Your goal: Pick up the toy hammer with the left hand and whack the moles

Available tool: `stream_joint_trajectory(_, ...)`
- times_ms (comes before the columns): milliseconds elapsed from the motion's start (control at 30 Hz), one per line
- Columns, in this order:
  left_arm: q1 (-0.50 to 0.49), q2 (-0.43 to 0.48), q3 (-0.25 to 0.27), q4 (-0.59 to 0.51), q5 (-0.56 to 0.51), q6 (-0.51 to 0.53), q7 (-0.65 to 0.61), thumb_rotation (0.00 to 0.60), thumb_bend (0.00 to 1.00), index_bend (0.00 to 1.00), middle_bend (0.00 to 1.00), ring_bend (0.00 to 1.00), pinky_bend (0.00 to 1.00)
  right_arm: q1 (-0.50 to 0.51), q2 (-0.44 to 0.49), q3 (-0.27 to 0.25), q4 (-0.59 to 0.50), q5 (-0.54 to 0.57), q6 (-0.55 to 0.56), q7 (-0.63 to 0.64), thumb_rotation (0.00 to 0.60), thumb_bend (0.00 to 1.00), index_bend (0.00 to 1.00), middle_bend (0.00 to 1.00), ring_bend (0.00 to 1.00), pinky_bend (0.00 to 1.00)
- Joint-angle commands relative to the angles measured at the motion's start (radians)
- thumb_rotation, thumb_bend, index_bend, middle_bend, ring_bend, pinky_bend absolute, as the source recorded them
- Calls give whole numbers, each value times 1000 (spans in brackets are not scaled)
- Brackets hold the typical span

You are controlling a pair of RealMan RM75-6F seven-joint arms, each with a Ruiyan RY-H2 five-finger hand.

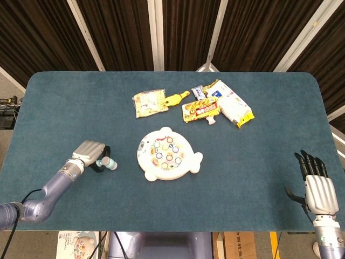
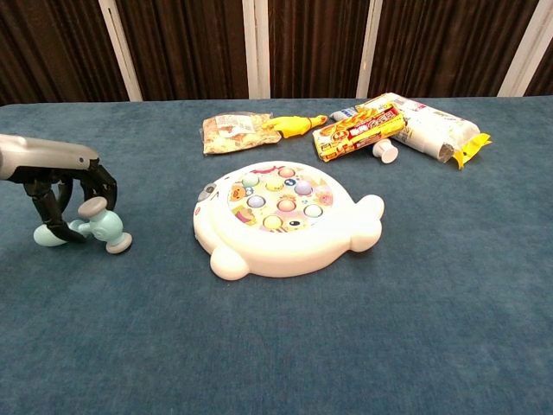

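Left hand at frame left, fingers curled round toy hammer handle on surface; mole game centre; right hand lower right, fingers spread, holding nothing.

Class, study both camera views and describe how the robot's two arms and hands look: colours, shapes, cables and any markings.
The left hand has a smooth silver-grey back and black jointed fingers. Its arm is rounded, glossy blue-grey metal, with a thin black cable running beside it. The right hand has a pale silver ribbed back, slim black fingers and a light grey wrist. No sleeves or readable markings show.
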Motion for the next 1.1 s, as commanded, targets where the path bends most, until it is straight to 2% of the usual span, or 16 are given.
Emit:
stream_joint_trajectory(33, -3, 4, 3, -3, -12, 9, 11, 600, 87, 389, 351, 243, 385, 0, 0, 0, -1, 0, -1, 0, 600, 250, 0, 0, 0, 0)
stream_joint_trajectory(167, -1, 15, -3, -16, -23, 29, 13, 600, 21, 282, 266, 173, 318, 0, 1, 0, -3, 3, -3, -1, 600, 249, 0, 0, 0, 0)
stream_joint_trajectory(333, 8, 45, -7, -47, -19, 46, 6, 600, 5, 125, 141, 53, 154, 1, 2, 0, -2, 3, -4, 0, 600, 249, 0, 0, 0, 0)
stream_joint_trajectory(433, 26, 69, -14, -78, 1, 83, -7, 600, 4, 92, 96, 21, 109, 0, 3, 0, 0, 2, -2, 0, 600, 249, 0, 0, 0, 0)
stream_joint_trajectory(533, 68, 91, -23, -119, 58, 170, -25, 600, 2, 87, 85, 15, 99, -1, 3, -2, 0, -4, 1, -5, 600, 249, 0, 0, 0, 0)
stream_joint_trajectory(667, 181, 118, -7, -198, 227, 394, -50, 600, 0, 76, 72, 7, 77, -2, 5, -6, 0, -9, 3, -12, 600, 250, 0, 0, 0, 0)
stream_joint_trajectory(800, 357, 129, 63, -248, 437, 656, -105, 600, 0, 59, 26, 0, 24, -2, 11, -13, 3, -17, 1, -25, 600, 249, 0, 0, 0, 0)
stream_joint_trajectory(867, 434, 127, 99, -244, 516, 750, -129, 600, 0, 48, 10, 0, 8, -2, 14, -17, 4, -20, -2, -37, 600, 249, 0, 0, 0, 0)
stream_joint_trajectory(1100, 621, 104, 180, -176, 660, 933, -177, 600, 0, 9, 0, 0, 0, -1, 19, -32, 5, -59, 10, -78, 600, 249, 0, 0, 0, 0)
